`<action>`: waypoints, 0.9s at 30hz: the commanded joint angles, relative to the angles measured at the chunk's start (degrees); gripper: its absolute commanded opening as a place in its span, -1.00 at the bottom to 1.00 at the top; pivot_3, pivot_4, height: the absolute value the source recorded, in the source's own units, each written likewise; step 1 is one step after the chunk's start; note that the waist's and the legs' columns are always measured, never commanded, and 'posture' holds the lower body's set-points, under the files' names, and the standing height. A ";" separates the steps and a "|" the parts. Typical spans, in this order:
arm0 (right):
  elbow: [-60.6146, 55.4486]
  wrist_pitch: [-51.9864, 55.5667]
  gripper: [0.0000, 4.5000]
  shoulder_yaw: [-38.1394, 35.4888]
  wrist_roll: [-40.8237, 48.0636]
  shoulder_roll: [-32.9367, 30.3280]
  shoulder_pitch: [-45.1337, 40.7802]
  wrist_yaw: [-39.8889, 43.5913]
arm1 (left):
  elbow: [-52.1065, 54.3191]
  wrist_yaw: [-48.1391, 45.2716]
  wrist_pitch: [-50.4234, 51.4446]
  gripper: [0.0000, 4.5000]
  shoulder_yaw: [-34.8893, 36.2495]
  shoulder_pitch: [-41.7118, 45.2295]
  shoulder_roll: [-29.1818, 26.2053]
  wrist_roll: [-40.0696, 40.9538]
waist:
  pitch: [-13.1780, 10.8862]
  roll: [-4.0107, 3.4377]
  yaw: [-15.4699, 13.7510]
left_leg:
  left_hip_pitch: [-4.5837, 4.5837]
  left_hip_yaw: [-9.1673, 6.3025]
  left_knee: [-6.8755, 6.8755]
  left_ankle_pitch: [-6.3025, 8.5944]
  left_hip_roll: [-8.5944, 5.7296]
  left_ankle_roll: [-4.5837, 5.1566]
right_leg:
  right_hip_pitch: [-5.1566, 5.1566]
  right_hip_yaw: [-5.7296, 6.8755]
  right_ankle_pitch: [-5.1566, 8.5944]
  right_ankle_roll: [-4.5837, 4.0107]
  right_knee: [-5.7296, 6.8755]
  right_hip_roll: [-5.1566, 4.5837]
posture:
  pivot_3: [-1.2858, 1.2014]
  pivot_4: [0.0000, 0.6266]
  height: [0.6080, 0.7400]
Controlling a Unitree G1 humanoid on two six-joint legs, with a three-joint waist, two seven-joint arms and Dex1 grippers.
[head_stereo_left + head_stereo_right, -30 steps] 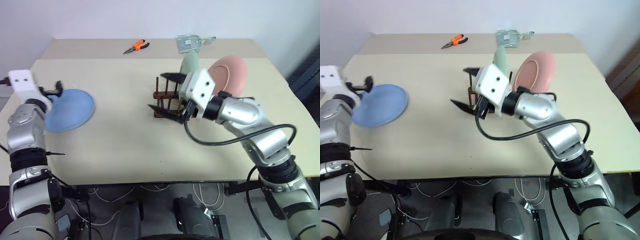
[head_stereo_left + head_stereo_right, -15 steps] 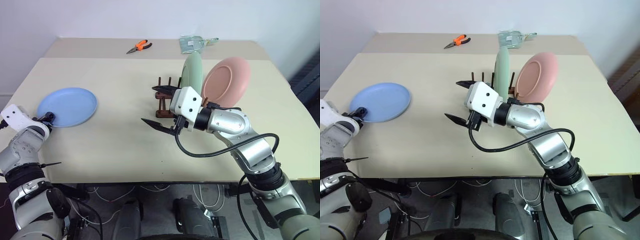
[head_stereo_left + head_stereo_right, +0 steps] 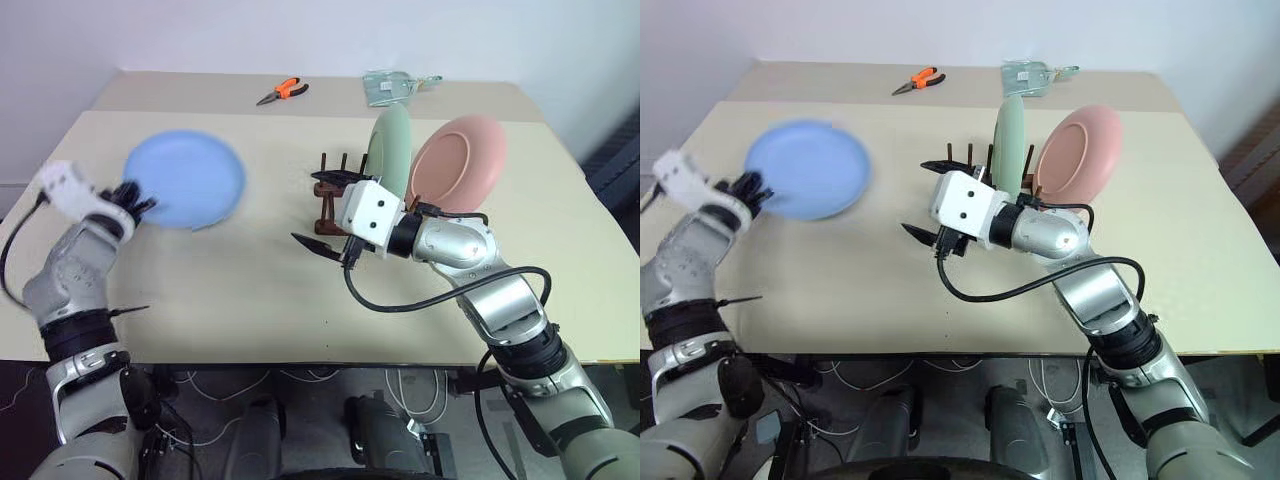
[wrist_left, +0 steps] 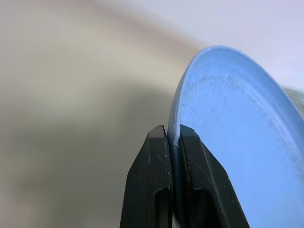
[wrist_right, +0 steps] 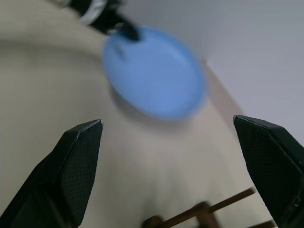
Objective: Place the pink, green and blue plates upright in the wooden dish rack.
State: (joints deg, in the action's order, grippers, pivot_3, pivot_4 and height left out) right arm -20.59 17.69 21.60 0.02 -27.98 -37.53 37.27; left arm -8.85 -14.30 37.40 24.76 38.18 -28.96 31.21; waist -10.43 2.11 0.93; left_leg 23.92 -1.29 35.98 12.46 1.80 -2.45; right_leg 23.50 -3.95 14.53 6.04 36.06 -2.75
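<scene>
**Blue plate pinched at the rim on my left, rack waiting on my right**

Now, starting at my left, the left gripper has its two black fingers pressed together on the near rim of the blue plate. The plate is off the table, tilted, its face turned up and toward me, with its whole body reaching beyond the fingers toward the middle of the table. In the left wrist view I see the rim sandwiched tightly between both pads, edge-on.

Across the bare tabletop, well apart from that plate, my right gripper hovers just in front of the wooden rack, its fingers spread wide with nothing between them. In the right wrist view the blue plate sits ahead between those open fingers, far off.

The green plate stands upright on edge in the rack, and the pink plate leans just beside it on the right.

At the far edge lie orange pliers and a translucent pale-green dustpan-like thing.
</scene>
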 commanded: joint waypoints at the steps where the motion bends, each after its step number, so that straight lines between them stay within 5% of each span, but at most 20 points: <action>1: 2.91 -6.87 1.00 2.78 -8.09 0.48 -3.20 -1.71 | 6.81 -1.99 4.25 -0.98 -3.54 3.64 -1.78 1.54 | 0.00 -0.02 0.51 | -0.04 0.01 -0.03 0.00 0.01 0.00 | 0.00 0.00 -0.05 0.08 0.01 0.01 | 0.03 -0.52 0.88; 9: 17.39 -16.44 1.00 8.26 -21.55 4.69 -9.81 -5.38 | 13.42 -0.26 15.30 -0.98 -4.59 8.31 -0.21 6.91 | -0.03 -0.02 1.63 | -0.17 -0.04 -0.13 -0.01 0.03 0.02 | 0.00 -0.01 -0.08 0.16 0.10 0.09 | 0.03 -0.52 0.88; 12: 20.98 -18.30 0.62 8.63 -24.01 6.16 -10.72 -6.09 | 15.46 0.27 17.71 -1.00 -4.42 8.09 0.30 8.38 | -0.04 0.00 1.58 | -0.13 -0.06 -0.13 -0.01 0.03 0.02 | 0.00 -0.01 -0.08 0.17 0.08 0.08 | 0.03 -0.52 0.88; 19: 22.63 -21.98 -0.99 8.53 -27.61 6.85 -10.28 -5.76 | 16.75 0.75 18.49 -1.00 -4.17 6.49 0.94 9.25 | -0.04 0.00 1.60 | -0.14 -0.08 -0.11 -0.02 0.01 0.01 | -0.03 -0.01 -0.08 0.16 0.09 0.07 | 0.03 -0.52 0.88; 22: 22.51 -22.94 -1.00 8.59 -29.17 7.08 -9.88 -5.92 | 17.09 0.16 17.49 -0.53 -2.85 6.71 2.07 10.71 | -0.04 -0.01 1.58 | -0.14 -0.10 -0.12 -0.02 0.02 0.01 | -0.02 0.00 -0.08 0.16 0.10 0.08 | 0.03 -0.52 0.88; 27: 22.26 -23.51 -1.00 8.25 -32.73 7.41 -9.49 -8.18 | 13.34 2.68 0.93 0.58 3.18 11.65 3.86 6.63 | -0.10 0.10 1.34 | -0.08 -0.11 -0.10 -0.07 0.01 -0.08 | 0.00 0.01 -0.08 0.15 0.07 0.07 | 0.03 -0.52 0.88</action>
State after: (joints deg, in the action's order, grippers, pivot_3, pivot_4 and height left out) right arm 2.66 -5.09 30.89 -31.67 -21.08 -46.77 30.66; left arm 4.39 -12.51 45.70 24.37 46.53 -23.82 39.14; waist -10.54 2.21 2.27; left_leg 23.88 -1.42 35.88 12.36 1.81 -2.58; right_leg 23.52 -3.93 14.45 6.18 36.11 -2.68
